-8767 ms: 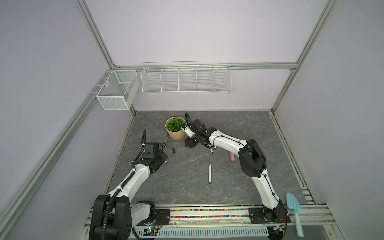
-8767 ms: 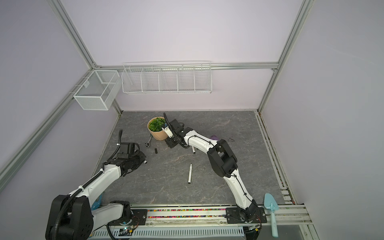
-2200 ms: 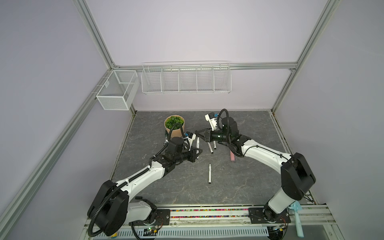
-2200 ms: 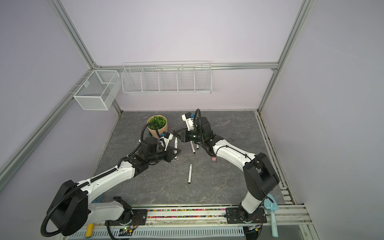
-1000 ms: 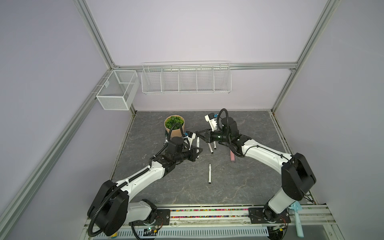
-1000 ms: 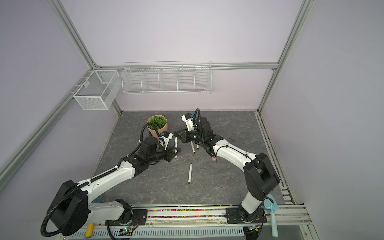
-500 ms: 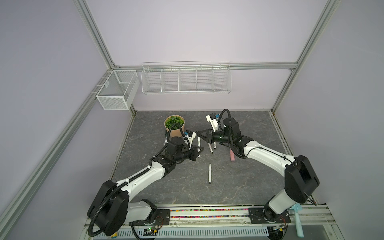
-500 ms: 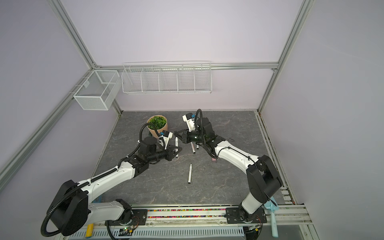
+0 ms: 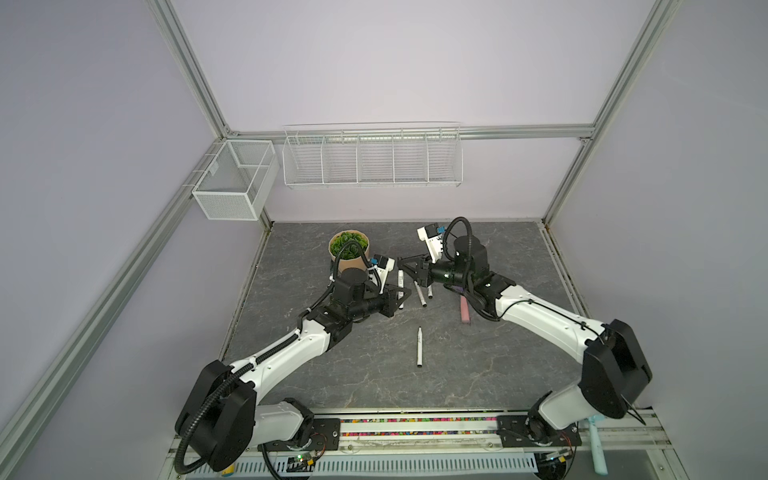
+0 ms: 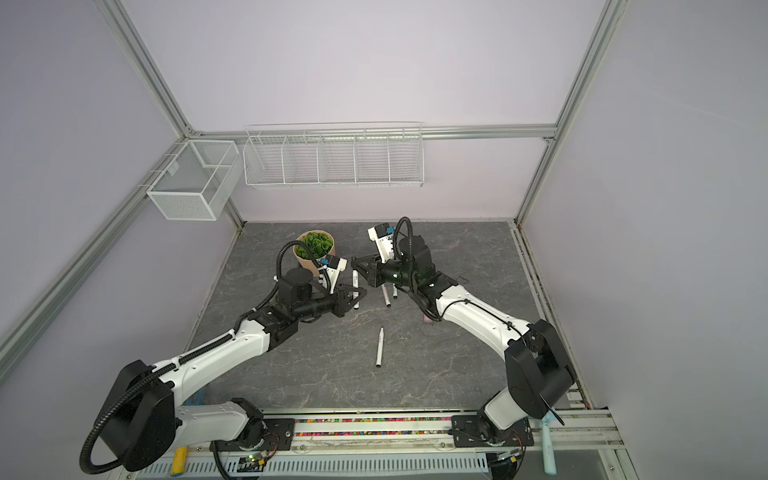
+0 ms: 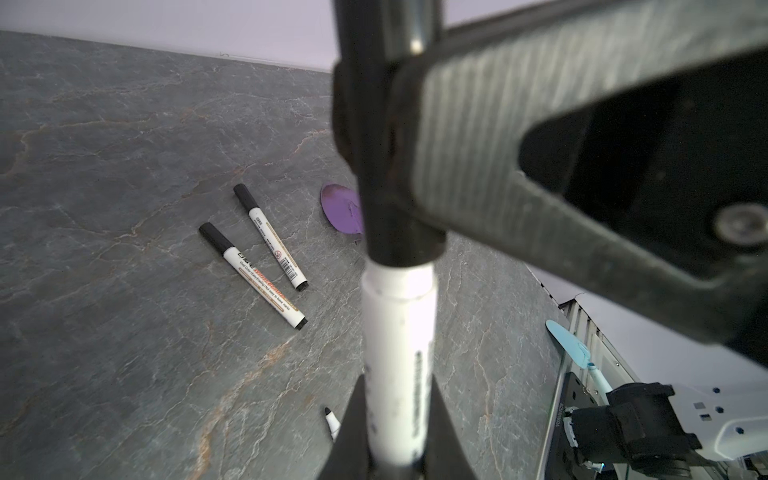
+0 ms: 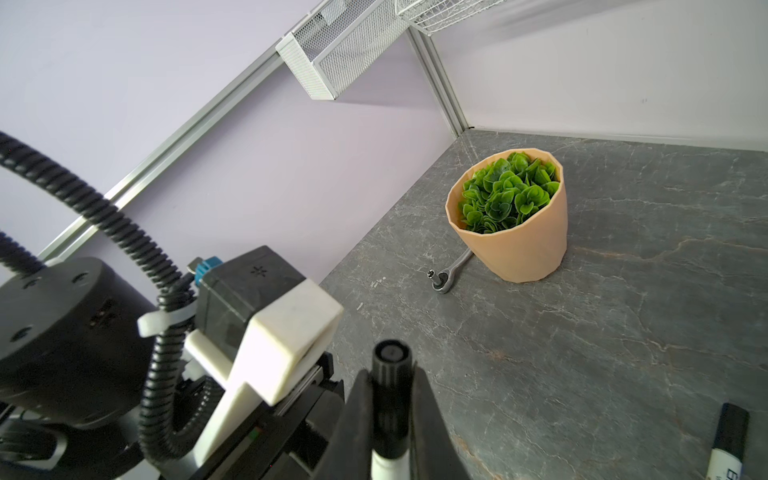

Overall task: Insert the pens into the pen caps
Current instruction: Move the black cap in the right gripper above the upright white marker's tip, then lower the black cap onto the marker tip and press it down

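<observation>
pen capping | left gripper (image 11: pixel 397 436) pinched the marker pen (image 11: pixel 399 340), right gripper (image 12: pixel 390 415) pinched its black cap (image 12: pixel 390 361), above the back middle of the counter (image 9: pixel 498 365) | cap looked pretty much on | we counted two capped pens (image 11: pixel 253 276) lying nearby, so just one uncapped pen (image 9: pixel 419 347) mid-counter left to do, no idea where its cap was

Light in here is bright, soft and even, coming from overhead, so the grey tabletop (image 9: pixel 374 382) only gets faint, fuzzy shadows. Both top views are sharp, but the frame posts (image 9: pixel 190 66) splay outward toward the edges. Left wrist view: the held pen (image 11: pixel 399 332) is blown-out white and blurry, while the lying pens (image 11: pixel 253 276) look crisp. Right wrist view: the plant pot (image 12: pixel 519 245) is sharp, the cap (image 12: pixel 390 365) up close slightly soft.
</observation>
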You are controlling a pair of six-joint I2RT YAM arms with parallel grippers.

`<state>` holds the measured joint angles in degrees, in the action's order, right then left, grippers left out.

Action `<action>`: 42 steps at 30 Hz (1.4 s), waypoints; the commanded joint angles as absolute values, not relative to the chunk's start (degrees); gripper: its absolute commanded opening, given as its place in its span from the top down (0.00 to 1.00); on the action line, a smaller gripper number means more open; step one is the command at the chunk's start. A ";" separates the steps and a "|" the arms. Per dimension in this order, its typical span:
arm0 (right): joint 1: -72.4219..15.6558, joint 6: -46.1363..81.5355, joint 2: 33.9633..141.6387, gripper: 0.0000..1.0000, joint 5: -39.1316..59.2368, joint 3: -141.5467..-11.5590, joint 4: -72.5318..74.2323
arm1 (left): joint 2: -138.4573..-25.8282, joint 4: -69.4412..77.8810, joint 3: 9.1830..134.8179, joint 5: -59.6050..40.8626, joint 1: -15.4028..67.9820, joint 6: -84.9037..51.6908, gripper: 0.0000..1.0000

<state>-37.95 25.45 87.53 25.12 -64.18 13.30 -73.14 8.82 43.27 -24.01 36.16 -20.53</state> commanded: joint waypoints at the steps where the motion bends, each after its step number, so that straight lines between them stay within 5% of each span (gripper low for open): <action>1: -41.35 20.26 84.92 0.87 32.29 -62.23 0.03 | -71.46 15.60 47.08 -13.55 33.93 -19.89 1.00; 15: -44.47 13.91 79.63 0.82 25.82 -62.38 -8.37 | -69.17 19.20 44.38 -12.64 36.74 -14.36 1.00; 31: -41.68 13.56 73.96 0.57 20.41 -64.43 -9.07 | -67.91 22.08 39.41 -10.39 40.10 -5.26 1.00; 42: -39.54 11.82 73.59 0.54 19.51 -69.28 -7.95 | -66.86 18.54 36.06 -6.46 45.05 -0.13 1.00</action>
<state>-39.66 13.41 72.55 19.73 -67.31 -9.21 -67.88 19.14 36.95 -8.34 44.05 -2.52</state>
